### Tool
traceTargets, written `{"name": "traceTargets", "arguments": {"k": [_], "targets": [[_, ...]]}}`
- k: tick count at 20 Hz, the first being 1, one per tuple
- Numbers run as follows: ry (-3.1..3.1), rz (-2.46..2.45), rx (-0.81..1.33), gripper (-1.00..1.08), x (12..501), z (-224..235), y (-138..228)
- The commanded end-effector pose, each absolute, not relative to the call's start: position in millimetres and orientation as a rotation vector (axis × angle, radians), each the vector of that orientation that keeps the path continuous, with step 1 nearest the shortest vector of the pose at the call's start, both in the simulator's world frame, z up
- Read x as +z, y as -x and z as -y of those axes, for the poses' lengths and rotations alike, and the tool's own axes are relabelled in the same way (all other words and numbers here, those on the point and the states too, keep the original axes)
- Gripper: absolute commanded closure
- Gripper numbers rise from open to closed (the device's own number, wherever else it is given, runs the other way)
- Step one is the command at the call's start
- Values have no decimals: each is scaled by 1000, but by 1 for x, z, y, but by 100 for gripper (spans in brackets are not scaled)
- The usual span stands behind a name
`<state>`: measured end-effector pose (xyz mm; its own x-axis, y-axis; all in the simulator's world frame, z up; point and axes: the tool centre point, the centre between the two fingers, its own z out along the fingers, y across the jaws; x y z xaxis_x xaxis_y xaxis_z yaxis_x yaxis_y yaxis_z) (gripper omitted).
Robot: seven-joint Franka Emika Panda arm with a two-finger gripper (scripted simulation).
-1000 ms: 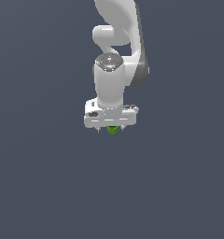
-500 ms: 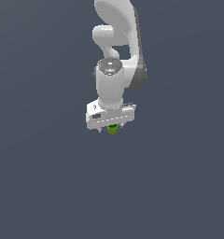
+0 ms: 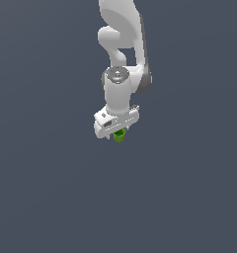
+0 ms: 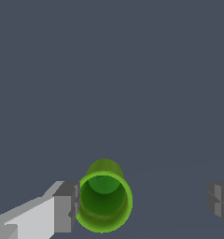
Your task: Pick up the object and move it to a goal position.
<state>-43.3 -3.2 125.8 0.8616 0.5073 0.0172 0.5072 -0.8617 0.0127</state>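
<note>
The object is a tiny bright green open cup [image 3: 119, 135], showing just under the white hand in the exterior view. In the wrist view the cup [image 4: 103, 198] lies between the jaws with its open mouth towards the camera. One finger [image 4: 62, 207] sits right against the cup's side. The other finger [image 4: 221, 200] stands far off, with a wide gap to the cup. My gripper [image 3: 116, 132] [image 4: 143, 203] is open around the cup, not closed on it. I cannot tell whether the cup rests on the surface.
A plain dark grey surface [image 3: 51, 188] fills both views. The white arm [image 3: 123, 44] comes down from the top of the exterior view. No other objects or goal marker show.
The hand has twisted about its axis, so its flange now sits slanted. The wrist has dropped a little. The green cup stays under the hand in almost the same place.
</note>
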Motion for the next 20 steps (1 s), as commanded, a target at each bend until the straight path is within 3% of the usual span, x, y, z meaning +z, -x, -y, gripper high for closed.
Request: {"name": "traceTargets", "arguments": {"k": [1, 20], "targets": [[-2992, -933, 25, -92, 119, 2, 53], [-2832, -1361, 0, -92, 93, -2, 92]]}}
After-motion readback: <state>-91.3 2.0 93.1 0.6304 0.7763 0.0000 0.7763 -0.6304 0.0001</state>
